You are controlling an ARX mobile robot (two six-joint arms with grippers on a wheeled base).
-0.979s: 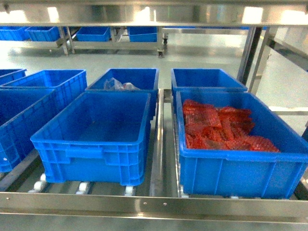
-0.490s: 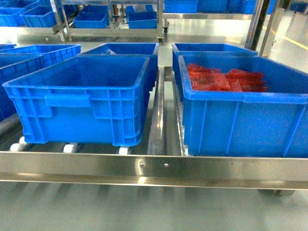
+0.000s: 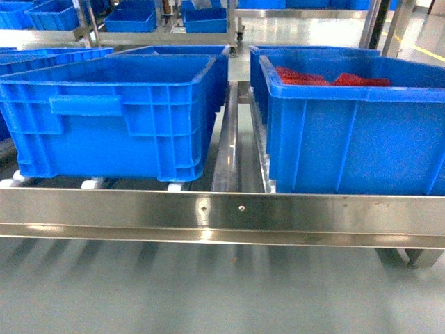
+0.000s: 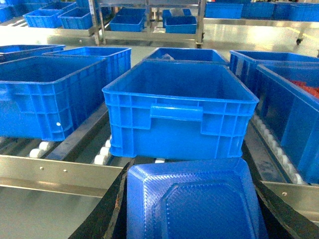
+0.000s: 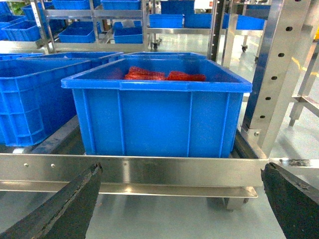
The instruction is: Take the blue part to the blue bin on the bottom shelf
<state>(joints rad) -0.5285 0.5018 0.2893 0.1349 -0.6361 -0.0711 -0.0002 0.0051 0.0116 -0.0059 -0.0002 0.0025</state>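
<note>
bottom shelf front rail bars low entry at 6 o'clock | blue bin open-topped at 10 o'clock, room above its rim | bin of red parts walls off 2 o'clock | centre divider rail fills the narrow gap at 12 o'clock

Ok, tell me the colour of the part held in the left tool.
Blue, with a fine textured surface; the part shows best in the left wrist view.

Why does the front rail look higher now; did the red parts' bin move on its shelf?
No. The bin with red parts sits against the front rail and beside the centre divider rail as before; only the camera dropped.
</note>
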